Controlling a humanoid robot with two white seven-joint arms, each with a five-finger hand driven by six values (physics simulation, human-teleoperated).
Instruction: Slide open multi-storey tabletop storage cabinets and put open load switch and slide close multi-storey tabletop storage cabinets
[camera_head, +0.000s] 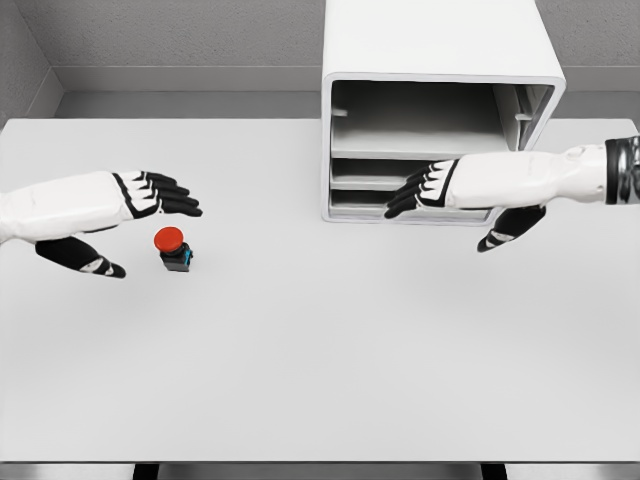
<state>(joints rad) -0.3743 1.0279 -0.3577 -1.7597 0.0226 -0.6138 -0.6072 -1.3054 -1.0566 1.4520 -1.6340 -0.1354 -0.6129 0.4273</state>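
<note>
A small load switch (173, 247) with a red round button on a dark body stands on the white table, left of centre. My left hand (135, 225) hovers just above and left of it, open, fingers stretched toward the right and thumb low. The white multi-storey cabinet (435, 60) stands at the back right, its front showing open shelf slots. My right hand (455, 205) is open in front of the cabinet's lowest slots, fingers pointing left, thumb hanging below; it holds nothing.
The white table (320, 360) spreads wide in front of both hands. A grey wall runs behind the cabinet. The table's front edge lies near the bottom of the view.
</note>
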